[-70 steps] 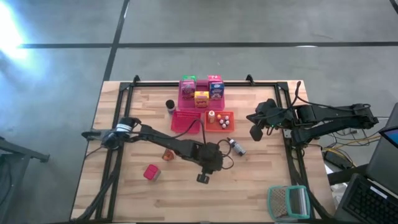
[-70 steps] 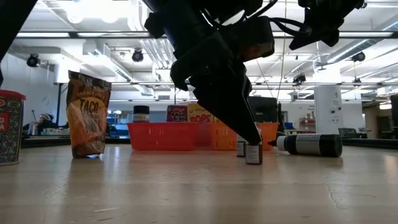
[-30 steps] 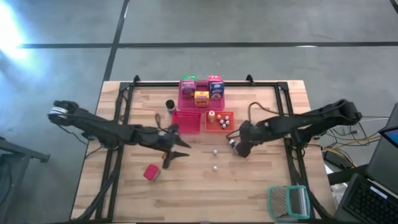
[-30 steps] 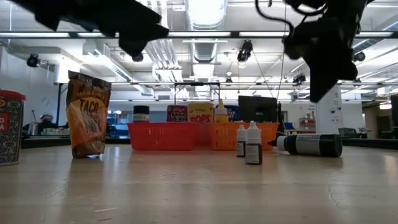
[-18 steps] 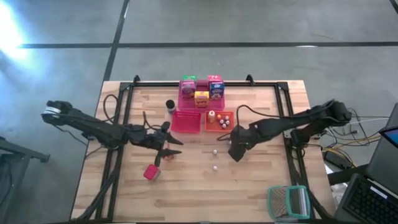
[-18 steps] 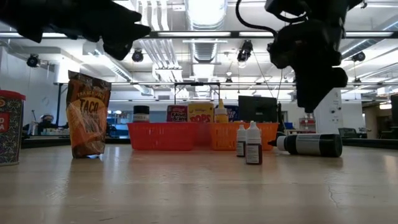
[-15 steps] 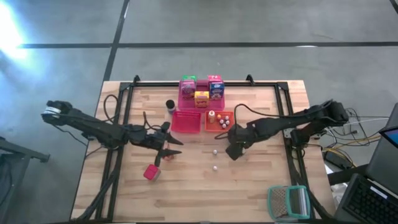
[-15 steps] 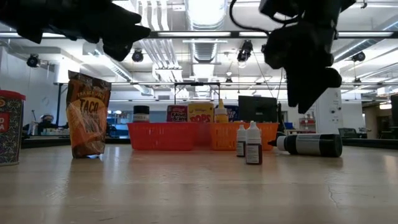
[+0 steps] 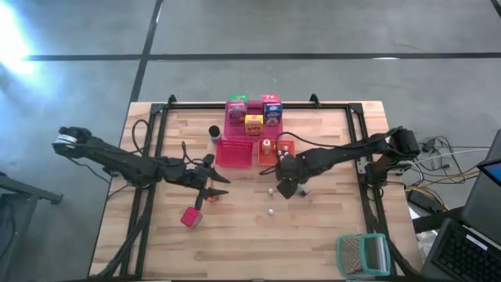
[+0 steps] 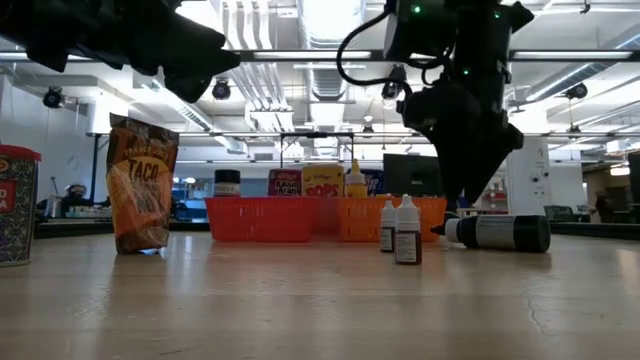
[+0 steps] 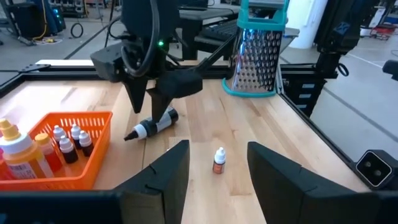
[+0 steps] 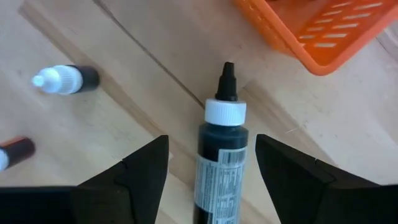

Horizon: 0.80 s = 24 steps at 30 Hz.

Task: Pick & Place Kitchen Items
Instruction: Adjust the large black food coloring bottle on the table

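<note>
1. The right pincer is hanging with fingers apart over a dark bottle lying on the bench beside the orange tray.
2. The left pincer is hovering spread and empty.
3. Cartons are already sitting in the pink tray; two dropper bottles and a red box are waiting loose.

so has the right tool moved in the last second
Yes. In the high view the right tool has shifted left, now below the orange tray, open over the lying dark bottle.

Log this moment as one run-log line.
right gripper: open, straddling lying black bottle beside orange basket | left gripper: open, empty, hovering | small dropper bottle: upright on table
</note>
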Motion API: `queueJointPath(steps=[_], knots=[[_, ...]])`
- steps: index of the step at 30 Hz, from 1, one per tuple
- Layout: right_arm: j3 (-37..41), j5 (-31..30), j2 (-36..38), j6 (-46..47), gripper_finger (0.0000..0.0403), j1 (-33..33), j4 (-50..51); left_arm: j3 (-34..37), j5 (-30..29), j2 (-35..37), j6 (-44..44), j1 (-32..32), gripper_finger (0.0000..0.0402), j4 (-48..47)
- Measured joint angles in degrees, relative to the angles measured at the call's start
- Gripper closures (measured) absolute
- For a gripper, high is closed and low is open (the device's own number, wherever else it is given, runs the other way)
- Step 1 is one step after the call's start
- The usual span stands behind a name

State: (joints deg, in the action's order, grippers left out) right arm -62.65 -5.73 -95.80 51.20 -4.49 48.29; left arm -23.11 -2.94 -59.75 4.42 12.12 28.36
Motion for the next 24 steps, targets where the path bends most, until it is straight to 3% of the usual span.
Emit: queueJointPath(steps=[10,24], knots=[[1.66,2.58,-1.51,-0.29,0.019,0.01,0.21,0.0,0.04,0.0,-0.06,0.0,0.0234,-0.37],[6.08,2.25,-6.2,-0.86,0.0186,0.39,-6.69,0.0,0.23,-0.02,-0.01,0.02,0.0234,-0.81]])
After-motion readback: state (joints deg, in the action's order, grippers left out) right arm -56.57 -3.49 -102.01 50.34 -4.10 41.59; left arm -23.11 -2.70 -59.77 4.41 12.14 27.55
